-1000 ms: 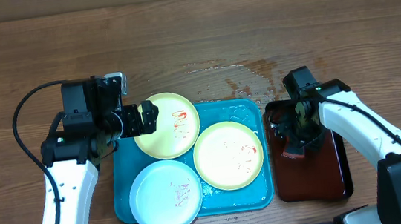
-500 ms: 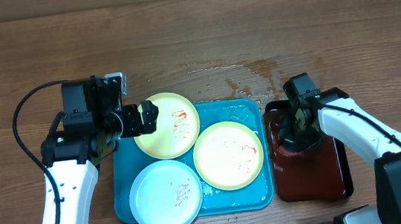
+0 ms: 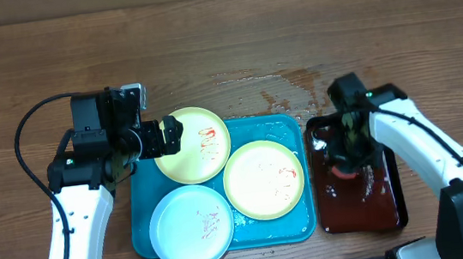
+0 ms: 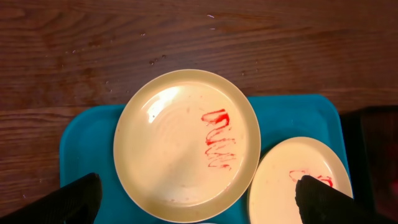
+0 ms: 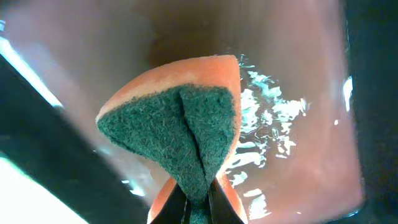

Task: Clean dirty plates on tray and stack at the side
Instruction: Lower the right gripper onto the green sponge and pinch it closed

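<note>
While right gripper [image 5: 198, 208] clamps orange-green sponge [image 5: 180, 130], left gripper [image 4: 202, 198] released: three red-smeared plates [image 3: 192, 144] on turquoise tray [image 3: 287, 126], yellow-green at 12 and 3 o'clock, blue-white at 7.

The table [image 3: 223, 44] is brown wood, its grain running from left to right. Two things lie directly on it, both toward the near edge. The blue tray [image 3: 287, 128] sits about midway between the left and right edges, its long sides parallel to the near edge. The red-brown tray [image 3: 378, 213] lies just beside it on the right, long sides running near to far; whether the two touch cannot be told. A wet patch [image 3: 283, 85] of drops and streaks glistens on the bare wood just beyond the trays' far ends.
</note>
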`<state>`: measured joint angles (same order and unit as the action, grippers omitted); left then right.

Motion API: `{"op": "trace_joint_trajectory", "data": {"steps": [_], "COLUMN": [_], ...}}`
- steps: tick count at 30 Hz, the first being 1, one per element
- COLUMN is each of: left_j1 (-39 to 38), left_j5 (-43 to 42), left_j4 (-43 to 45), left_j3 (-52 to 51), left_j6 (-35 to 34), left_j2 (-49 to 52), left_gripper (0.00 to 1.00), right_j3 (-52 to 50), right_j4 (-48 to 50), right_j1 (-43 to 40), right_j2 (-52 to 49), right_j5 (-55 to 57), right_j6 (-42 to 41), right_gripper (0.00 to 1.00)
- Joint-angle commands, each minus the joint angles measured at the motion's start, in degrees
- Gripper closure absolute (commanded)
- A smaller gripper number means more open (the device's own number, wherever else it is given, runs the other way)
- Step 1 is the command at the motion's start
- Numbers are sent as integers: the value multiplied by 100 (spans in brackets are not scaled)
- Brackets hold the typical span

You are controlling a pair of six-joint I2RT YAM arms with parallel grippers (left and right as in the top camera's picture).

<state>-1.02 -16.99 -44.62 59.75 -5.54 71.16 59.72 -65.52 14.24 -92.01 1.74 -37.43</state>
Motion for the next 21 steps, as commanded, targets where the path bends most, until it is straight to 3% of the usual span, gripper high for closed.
{"op": "trace_joint_trajectory", "data": {"steps": [1,9,21], "left_j1": [-17,-17,-17], "left_j5": [-61,-59,-59], "left_j4": [4,4,-11], "left_j3": [149,149,149], "left_j6": [129,129,129], "left_j2": [44,44,44], "left_gripper": [0,0,0], "right_j3": [330,297,-848], "right_j4": [-136,-219,896], "right_j1": [-13,-17,-17], "right_j2": [114,114,111], "right_j5": [129,232,146], "right_j6": [-9,-304,-343], "right_gripper": [96,96,96]}}
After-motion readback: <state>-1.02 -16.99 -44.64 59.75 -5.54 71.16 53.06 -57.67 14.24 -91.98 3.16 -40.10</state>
